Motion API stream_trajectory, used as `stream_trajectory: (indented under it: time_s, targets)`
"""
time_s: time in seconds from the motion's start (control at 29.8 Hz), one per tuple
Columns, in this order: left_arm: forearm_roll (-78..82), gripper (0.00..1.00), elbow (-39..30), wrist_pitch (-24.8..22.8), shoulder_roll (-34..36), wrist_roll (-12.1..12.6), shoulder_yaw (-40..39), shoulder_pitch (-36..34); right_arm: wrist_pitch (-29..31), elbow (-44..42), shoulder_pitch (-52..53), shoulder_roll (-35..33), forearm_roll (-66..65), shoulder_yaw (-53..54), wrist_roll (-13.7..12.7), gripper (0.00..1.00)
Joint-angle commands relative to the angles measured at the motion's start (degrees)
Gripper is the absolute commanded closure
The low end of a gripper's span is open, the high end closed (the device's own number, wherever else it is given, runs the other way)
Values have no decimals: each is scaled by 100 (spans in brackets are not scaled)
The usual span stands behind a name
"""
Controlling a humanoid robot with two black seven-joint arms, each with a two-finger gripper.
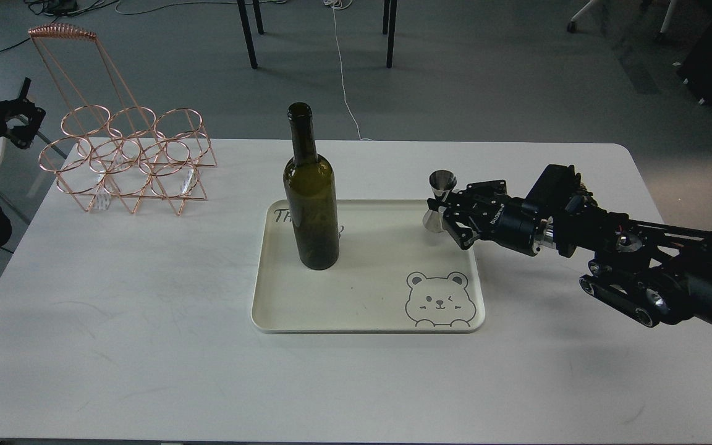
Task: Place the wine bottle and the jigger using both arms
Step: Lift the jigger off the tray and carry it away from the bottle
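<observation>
One wine bottle (311, 204) stands upright inside the cream tray (368, 326), on its left half. One jigger (439, 201) sits upright at the tray's far right rim, pinched at its waist by the right gripper (453, 216). The left gripper (19, 120) hangs off the white table (146, 346); its opening can't be made out. One copper wire rack (124, 157) stands far left, grey floor beyond.

Wine bottle (311, 204) upright on the tray (368, 309). Right gripper (449, 213) clasps the jigger (440, 201) at the tray's far right corner.
</observation>
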Motion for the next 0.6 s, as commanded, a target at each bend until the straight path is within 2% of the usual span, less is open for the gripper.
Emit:
stream_trajectory:
  time_s: [0.0, 0.27, 0.57]
  targets:
    - [8, 2, -46, 0, 8, 8, 8, -1, -158, -5, -113, -459, 93, 300, 0, 97]
    - [17, 2, -64, 0, 8, 8, 17, -10, -295, -137, -789, -1154, 1182, 583, 0, 97]
    - [25, 2, -82, 0, -1, 17, 26, -10, -295, -664, -1545, -1119, 1921, 592, 0, 96]
